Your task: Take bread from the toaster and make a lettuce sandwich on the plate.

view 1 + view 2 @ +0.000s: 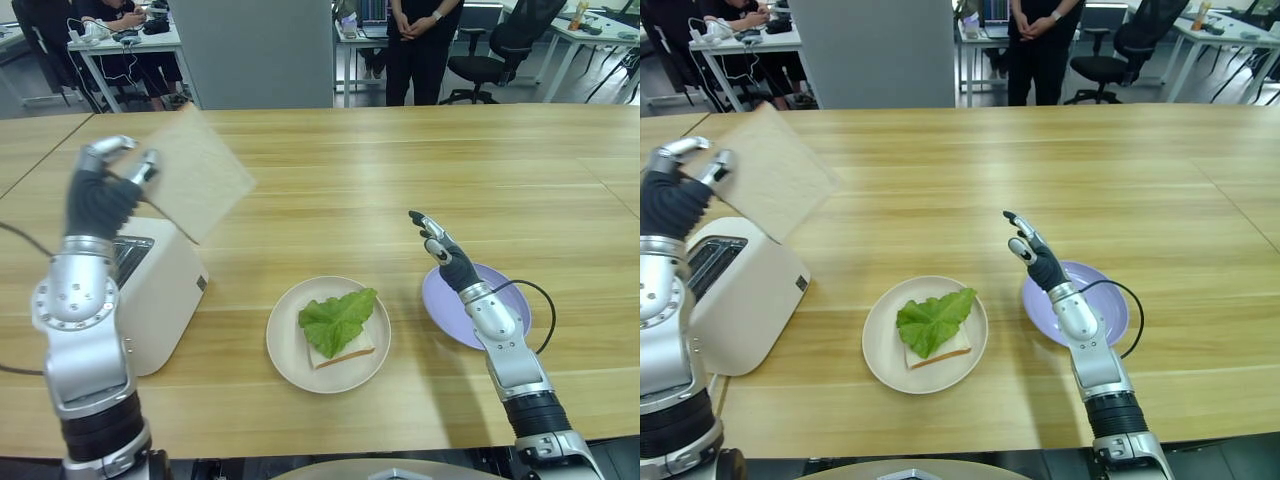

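Left hand [105, 188] pinches a bread slice [200, 175] above the toaster [165, 290], ready to cap the lettuce [337, 318] on the plate [285, 352]; right hand [441, 252] hovers, spread and empty.

Bright, even light from overhead fills both views. The table [400, 170] carries a pale, diffuse sheen toward the top of the frame. Shadows are soft and short: a thin one under the plate [283, 350] at lower centre. Small glints sit on the metal of my left hand [102, 192], upper left.
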`<state>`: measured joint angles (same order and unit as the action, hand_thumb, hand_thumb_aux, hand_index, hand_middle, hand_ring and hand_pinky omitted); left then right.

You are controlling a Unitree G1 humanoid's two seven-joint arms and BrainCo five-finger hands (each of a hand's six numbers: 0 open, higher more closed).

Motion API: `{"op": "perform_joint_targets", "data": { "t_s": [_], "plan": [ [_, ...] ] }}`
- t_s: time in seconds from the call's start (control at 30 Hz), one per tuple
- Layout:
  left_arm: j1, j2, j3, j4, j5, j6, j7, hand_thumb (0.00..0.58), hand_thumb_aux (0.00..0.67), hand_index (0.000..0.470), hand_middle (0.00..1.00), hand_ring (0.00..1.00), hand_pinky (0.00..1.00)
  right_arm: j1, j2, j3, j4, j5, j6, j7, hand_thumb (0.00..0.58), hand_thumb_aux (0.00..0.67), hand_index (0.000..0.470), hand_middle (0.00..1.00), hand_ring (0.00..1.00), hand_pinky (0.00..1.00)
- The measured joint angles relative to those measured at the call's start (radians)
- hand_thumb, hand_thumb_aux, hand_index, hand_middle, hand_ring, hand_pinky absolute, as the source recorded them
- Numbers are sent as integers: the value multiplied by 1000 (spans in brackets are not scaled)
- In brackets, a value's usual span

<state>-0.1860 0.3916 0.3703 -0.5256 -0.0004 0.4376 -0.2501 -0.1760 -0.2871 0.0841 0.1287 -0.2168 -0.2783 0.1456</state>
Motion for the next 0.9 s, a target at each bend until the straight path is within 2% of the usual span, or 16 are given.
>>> {"op": "perform_joint_targets", "data": {
  "t_s": [0.2, 0.43, 0.63, 0.9],
  "plan": [
    [45, -36, -172, 101, -91, 50, -113, 580, 670, 460, 690, 690, 690, -9, -90, -8, -71, -127, -44, -62, 0, 0, 0, 0, 0, 0],
    [-3, -71, -345, 380, -119, 13, -233, 580, 670, 460, 690, 690, 690, -12, -174, 44, -119, -324, -150, -118, 0, 0, 0, 0, 0, 0],
    [-77, -92, -421, 567, -129, -19, -283, 580, 670, 460, 686, 686, 686, -11, -186, 108, -131, -415, -215, -138, 0, 0, 0, 0, 0, 0],
    [-112, -75, -471, 681, -95, -76, -309, 580, 670, 460, 694, 694, 694, -7, -185, 175, -136, -455, -258, -135, 0, 0, 0, 0, 0, 0]
  ]
}}
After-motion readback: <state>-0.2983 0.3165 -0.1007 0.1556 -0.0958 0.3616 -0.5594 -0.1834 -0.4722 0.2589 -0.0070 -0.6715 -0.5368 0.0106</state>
